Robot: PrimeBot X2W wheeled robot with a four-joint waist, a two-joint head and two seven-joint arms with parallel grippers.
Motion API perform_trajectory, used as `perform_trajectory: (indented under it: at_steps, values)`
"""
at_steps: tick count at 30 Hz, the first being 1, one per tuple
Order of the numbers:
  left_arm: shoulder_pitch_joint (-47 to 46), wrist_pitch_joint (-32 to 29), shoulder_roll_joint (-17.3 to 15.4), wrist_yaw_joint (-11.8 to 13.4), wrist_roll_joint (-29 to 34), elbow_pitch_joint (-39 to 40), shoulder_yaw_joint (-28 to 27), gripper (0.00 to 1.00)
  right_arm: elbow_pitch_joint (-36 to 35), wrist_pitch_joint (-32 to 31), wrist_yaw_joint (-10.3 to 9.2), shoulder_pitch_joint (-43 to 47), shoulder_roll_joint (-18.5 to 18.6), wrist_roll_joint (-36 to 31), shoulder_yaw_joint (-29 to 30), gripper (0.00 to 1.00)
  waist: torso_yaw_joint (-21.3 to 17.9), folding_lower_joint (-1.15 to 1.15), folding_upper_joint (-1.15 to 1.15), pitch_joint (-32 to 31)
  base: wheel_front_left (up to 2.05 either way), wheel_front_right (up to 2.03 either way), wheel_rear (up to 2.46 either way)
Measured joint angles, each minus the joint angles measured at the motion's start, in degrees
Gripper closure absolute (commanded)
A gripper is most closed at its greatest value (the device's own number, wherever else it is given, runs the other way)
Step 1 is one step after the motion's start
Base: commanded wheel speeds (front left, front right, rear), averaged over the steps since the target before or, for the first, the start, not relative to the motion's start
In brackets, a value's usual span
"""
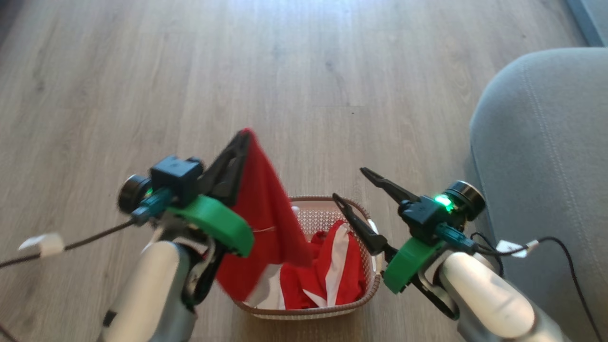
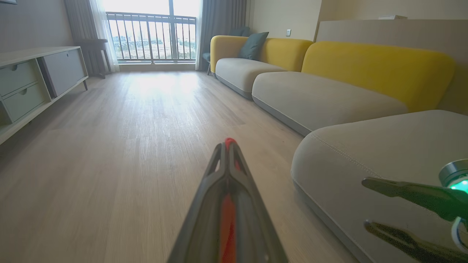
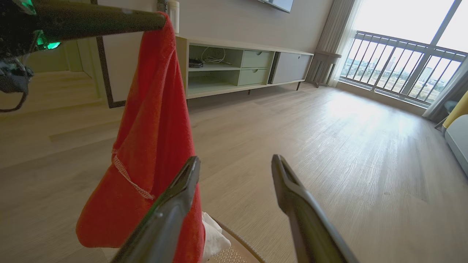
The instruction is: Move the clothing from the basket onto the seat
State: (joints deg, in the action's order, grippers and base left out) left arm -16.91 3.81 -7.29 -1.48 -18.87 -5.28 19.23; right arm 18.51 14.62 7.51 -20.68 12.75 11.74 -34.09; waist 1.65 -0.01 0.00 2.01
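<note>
I am clamping red clothing (image 1: 266,213) in left gripper (image 1: 244,136); right gripper (image 1: 349,183) is gaping empty. Head view is showing basket (image 1: 304,313); left wrist, seat (image 2: 384,153).

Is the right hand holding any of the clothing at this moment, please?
No, the right hand has its fingers spread apart with nothing between them; the red garment hangs from the left hand.
</note>
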Motion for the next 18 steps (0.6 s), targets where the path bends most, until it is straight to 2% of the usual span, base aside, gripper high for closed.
perform_trajectory:
  at_steps: [4,9,17,18]
  values:
    - [-3.61,-2.09,1.19,-2.38,0.54,1.31,4.65,1.0,2.72,0.0,0.0,-4.44,0.97,3.07,-6.38,0.0,2.44,0.0,0.0,-0.24,0.0,0.0,0.0]
    - [-6.43,-2.94,2.7,-3.46,0.19,1.54,9.26,1.0,4.77,0.0,0.0,-9.13,1.22,6.0,-11.66,0.0,4.63,0.0,0.0,-0.74,0.0,0.0,0.0]
    - [-7.6,-3.74,3.67,-4.41,-2.77,2.71,15.33,1.0,9.13,0.0,0.0,-11.77,1.14,7.61,-14.35,0.0,6.44,0.0,0.0,-1.77,0.0,0.0,0.0]
    - [-7.6,-3.76,3.7,-4.39,-3.3,3.02,15.97,1.0,9.95,0.0,0.0,-11.77,1.09,8.2,-14.64,0.57,6.56,0.0,0.0,-1.88,0.0,0.0,0.0]
